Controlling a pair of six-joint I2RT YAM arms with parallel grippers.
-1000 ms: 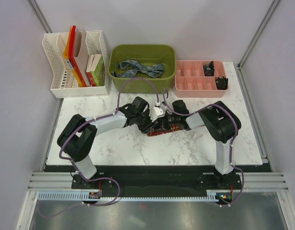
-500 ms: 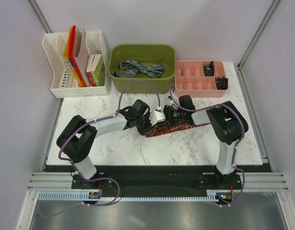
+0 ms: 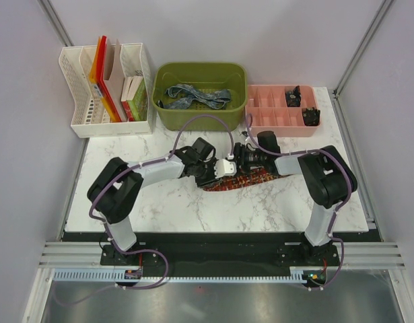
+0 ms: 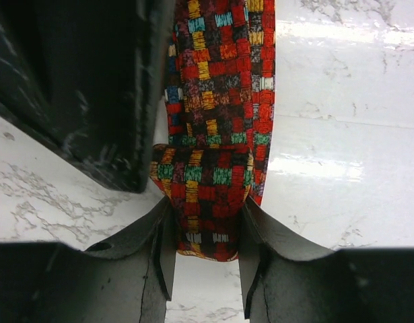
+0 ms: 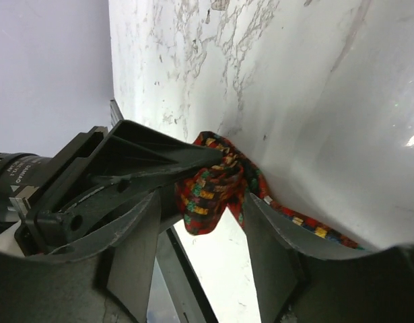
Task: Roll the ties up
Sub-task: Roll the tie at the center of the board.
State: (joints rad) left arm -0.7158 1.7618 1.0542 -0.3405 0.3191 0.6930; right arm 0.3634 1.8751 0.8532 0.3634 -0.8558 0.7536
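The red, orange and dark patterned tie (image 3: 254, 178) lies across the middle of the marble table, with its left end partly rolled. My left gripper (image 3: 217, 177) is shut on that rolled end (image 4: 203, 195), which fills the gap between its fingers (image 4: 159, 256). My right gripper (image 3: 237, 163) faces it from the right. Its jaws stand open around the same rolled end (image 5: 213, 188), and the left gripper's finger (image 5: 132, 165) lies across its view. The blue-grey patterned tie (image 3: 193, 96) lies loose in the green bin (image 3: 167, 118).
A pink compartment tray (image 3: 267, 118) at the back right holds dark items in two cells. A white file organiser (image 3: 82, 128) with books stands at the back left. White walls close in both sides.
The right arm has swung to the right, and its gripper has shifted right and back. More of the red tie now shows stretched out to the right. The left gripper stayed in about the same place.
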